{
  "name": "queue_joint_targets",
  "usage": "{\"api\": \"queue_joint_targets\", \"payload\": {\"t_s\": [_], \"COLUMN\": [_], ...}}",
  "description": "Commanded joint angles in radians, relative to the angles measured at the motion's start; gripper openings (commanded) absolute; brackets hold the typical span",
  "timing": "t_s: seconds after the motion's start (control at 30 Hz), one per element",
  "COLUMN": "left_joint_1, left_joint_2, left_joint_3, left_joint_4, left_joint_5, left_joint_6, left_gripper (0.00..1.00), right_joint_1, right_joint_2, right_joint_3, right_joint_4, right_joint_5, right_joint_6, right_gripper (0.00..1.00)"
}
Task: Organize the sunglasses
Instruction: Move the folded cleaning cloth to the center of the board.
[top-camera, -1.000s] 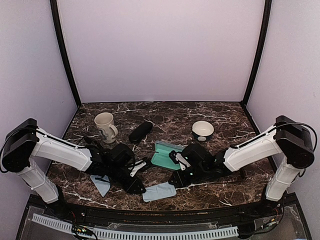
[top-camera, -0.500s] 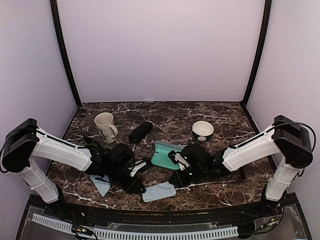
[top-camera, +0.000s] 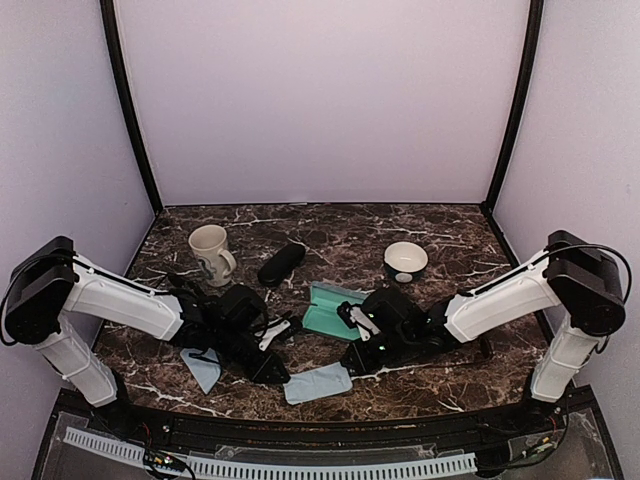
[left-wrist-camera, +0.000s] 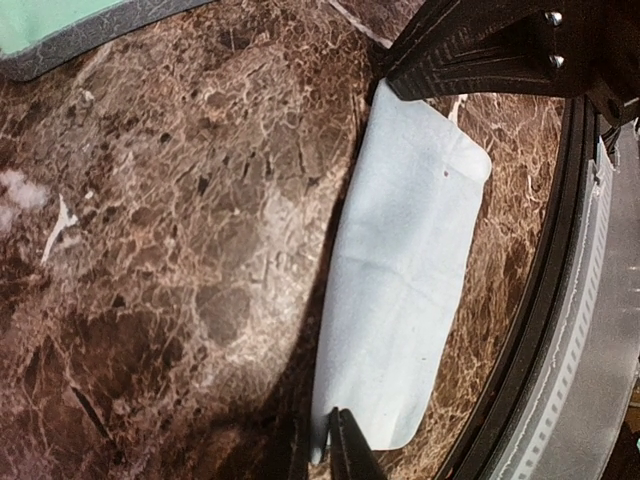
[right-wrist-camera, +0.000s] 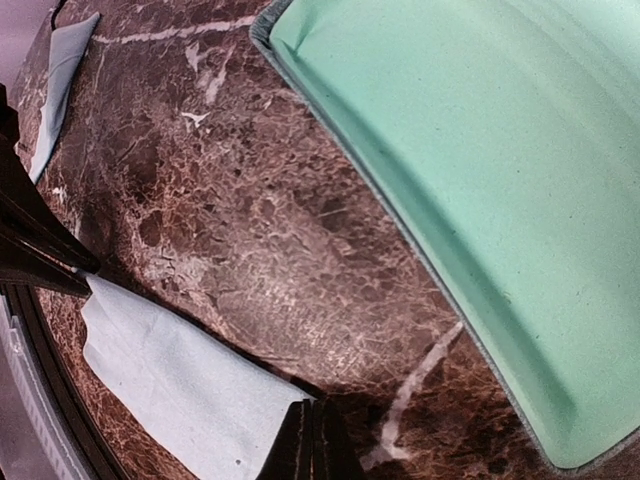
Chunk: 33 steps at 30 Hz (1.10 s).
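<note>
My left gripper (top-camera: 270, 370) and my right gripper (top-camera: 350, 362) are low over the table's front middle. Each is shut on an end of a light blue cloth (top-camera: 318, 385) lying between them. In the left wrist view the left gripper (left-wrist-camera: 325, 442) pinches the cloth's (left-wrist-camera: 400, 270) near edge. In the right wrist view the right gripper (right-wrist-camera: 312, 432) pinches the cloth's (right-wrist-camera: 170, 380) corner. An open case with mint-green lining (top-camera: 328, 310) lies just behind them, and its tray (right-wrist-camera: 480, 190) holds nothing. I cannot make out the sunglasses on the dark marble in any view.
A second light blue cloth (top-camera: 203, 368) lies by the left arm. A black oblong case (top-camera: 282, 263), a cream mug (top-camera: 210, 252) and a bowl (top-camera: 405, 262) stand further back. The table's black front rail (left-wrist-camera: 560, 300) runs right beside the cloth.
The left gripper has stayed in place at the cloth's end. The right gripper and the cloth have barely moved.
</note>
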Motion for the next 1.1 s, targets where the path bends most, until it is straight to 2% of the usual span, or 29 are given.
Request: {"api": "queue_joint_targets", "payload": {"t_s": [0.0, 0.17, 0.57, 1.07], "left_joint_1": [0.006, 0.006, 0.008, 0.009], "left_joint_2": [-0.012, -0.011, -0.028, 0.041], "left_joint_3": [-0.010, -0.015, 0.005, 0.095], "left_joint_4": [0.013, 0.015, 0.005, -0.021], "left_joint_5": [0.026, 0.032, 0.013, 0.001], "left_joint_6": [0.003, 0.004, 0.020, 0.039], "left_gripper": [0.06, 0.00, 0.00, 0.00], "right_joint_1": [-0.007, -0.007, -0.011, -0.016], "right_joint_2": [0.010, -0.018, -0.108, -0.042], "right_joint_3": [0.016, 0.005, -0.041, -0.017], "right_joint_4": [-0.017, 0.001, 0.048, 0.021], "right_joint_5": [0.011, 0.027, 0.053, 0.033], "right_joint_6": [-0.004, -0.002, 0.005, 0.005], "right_gripper": [0.03, 0.00, 0.00, 0.01]}}
